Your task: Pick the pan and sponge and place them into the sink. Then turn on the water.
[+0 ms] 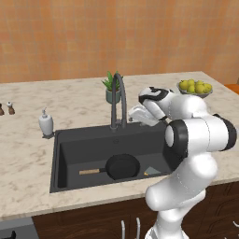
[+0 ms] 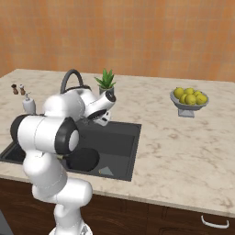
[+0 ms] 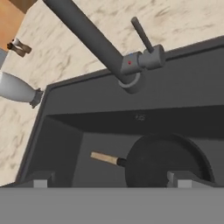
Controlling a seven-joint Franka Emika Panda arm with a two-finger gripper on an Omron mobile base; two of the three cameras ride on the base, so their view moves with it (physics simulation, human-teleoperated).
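The black pan lies on the floor of the dark grey sink, its wooden handle pointing left. The sponge rests flat in the basin just right of the pan. My gripper hangs open above the basin, right of the arched faucet, with nothing between its fingertips. In the hand view the faucet base and its lever are ahead, with the pan below. The water is out of view.
A white soap dispenser stands at the sink's back left corner. Behind the faucet is a potted plant. A bowl of lemons sits at the back right, and two small shakers at the far left.
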